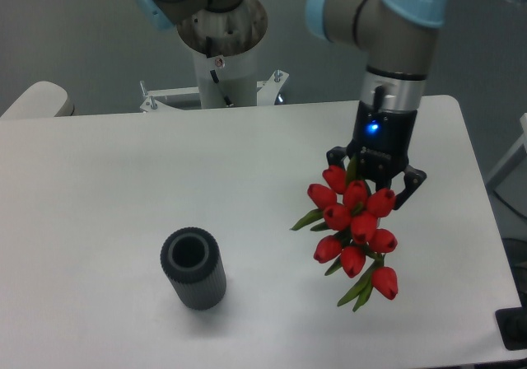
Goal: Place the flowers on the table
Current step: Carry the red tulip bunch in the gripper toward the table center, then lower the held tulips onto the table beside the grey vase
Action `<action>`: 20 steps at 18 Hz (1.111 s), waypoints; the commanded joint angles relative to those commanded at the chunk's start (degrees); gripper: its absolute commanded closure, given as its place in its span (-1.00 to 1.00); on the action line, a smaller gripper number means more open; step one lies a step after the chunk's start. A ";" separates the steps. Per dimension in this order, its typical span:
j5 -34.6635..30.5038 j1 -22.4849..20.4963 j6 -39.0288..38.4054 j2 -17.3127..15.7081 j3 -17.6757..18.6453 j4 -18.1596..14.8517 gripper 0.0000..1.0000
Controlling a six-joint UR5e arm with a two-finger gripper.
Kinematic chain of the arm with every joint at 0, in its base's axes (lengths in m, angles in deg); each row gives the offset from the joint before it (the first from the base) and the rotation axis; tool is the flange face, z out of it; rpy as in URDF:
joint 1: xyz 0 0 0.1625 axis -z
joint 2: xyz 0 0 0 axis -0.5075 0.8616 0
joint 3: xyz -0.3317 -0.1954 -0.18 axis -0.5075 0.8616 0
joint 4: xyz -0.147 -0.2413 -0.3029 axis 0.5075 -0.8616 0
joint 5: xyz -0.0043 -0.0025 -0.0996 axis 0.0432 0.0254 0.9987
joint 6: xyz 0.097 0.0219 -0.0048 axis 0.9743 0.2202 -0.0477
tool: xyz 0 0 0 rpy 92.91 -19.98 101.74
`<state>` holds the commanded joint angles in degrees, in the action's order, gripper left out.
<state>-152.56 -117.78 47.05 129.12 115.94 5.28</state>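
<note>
One bunch of red tulips — the flowers (354, 225) — hangs from the gripper (376, 177) over the right half of the table (123, 171), buds pointing down toward me, green leaves sticking out at the left and bottom. The black fingers are clamped on the stems, which are hidden behind the blooms. A blue light glows on the wrist above. I cannot tell whether the lowest bud touches the white surface. Well apart to the left, a dark grey ribbed cylinder (194, 268) stands on the tabletop — open end up.
</note>
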 joint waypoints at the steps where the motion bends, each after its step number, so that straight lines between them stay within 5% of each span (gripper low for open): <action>1: -2.73 0.79 0.09 0.26 0.18 0.09 0.20; 8: -16.89 4.84 0.09 1.85 4.83 0.44 0.20; 15: -23.40 5.54 -0.61 1.85 12.92 1.05 0.20; 20: -24.29 7.83 -1.05 3.95 14.41 1.05 0.20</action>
<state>-176.85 -109.95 46.00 133.08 130.36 6.33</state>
